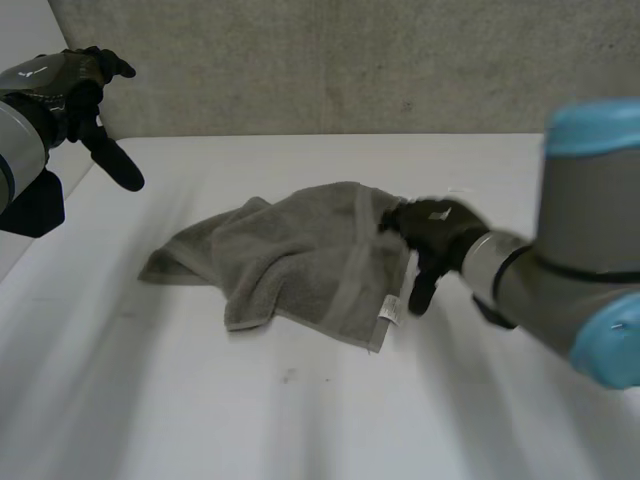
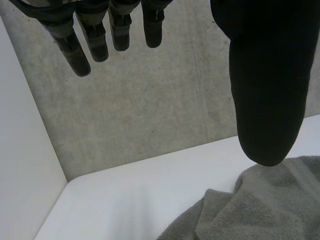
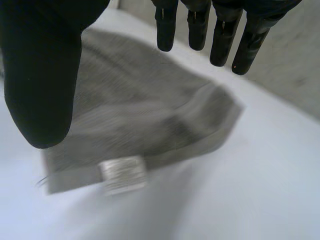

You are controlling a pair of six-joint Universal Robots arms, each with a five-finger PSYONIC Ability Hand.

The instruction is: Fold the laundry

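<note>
There is one crumpled grey terry towel [image 1: 300,250], bearing one small white sewn-in label [image 1: 391,312], and one white table [image 1: 300,420] under it. Black robot hands number two: the left hand [image 1: 85,85] and the right hand [image 1: 435,235]. One grey concrete wall [image 1: 350,60] stands behind

The towel [image 1: 300,255] lies in the middle of the table [image 1: 300,420]. The right hand [image 1: 435,232] is at its three o'clock edge, perhaps touching it; its label [image 1: 391,312] lies at five o'clock. The left hand [image 1: 72,85] hangs well apart at ten o'clock, with the wall [image 1: 350,60] behind at twelve.
</note>
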